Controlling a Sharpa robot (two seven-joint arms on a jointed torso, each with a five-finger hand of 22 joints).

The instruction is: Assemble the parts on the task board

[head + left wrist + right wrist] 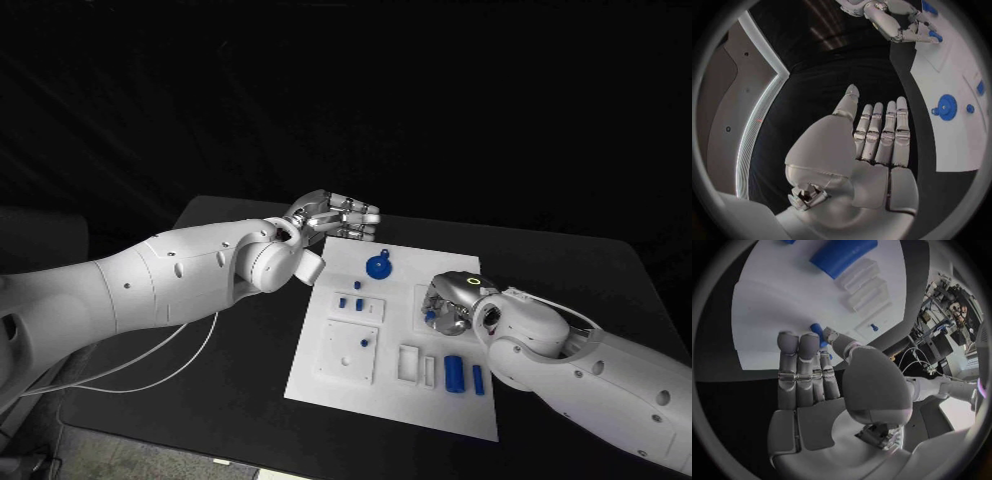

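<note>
On the near part of the flat white rectangular task board [329, 385], two smooth blue cylindrical parts [454, 373] lie side by side close to its right edge, with bare black tabletop [606, 280] beyond that edge. Just past them, the right robot hand [451, 303] pinches one small blue peg [819, 334] between thumb and fingertips over the board. Farther off, one round blue gear-like part [378, 266] sits near the far edge, and the left robot hand [335, 217] hovers off the far-left corner, fingers straight and holding nothing.

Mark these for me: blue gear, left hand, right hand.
blue gear [379, 266]: head view, centre of the disc, on the task board.
left hand [873, 135]: left wrist view, middle of the straight fingers.
right hand [820, 390]: right wrist view, the palm below the fingers.
</note>
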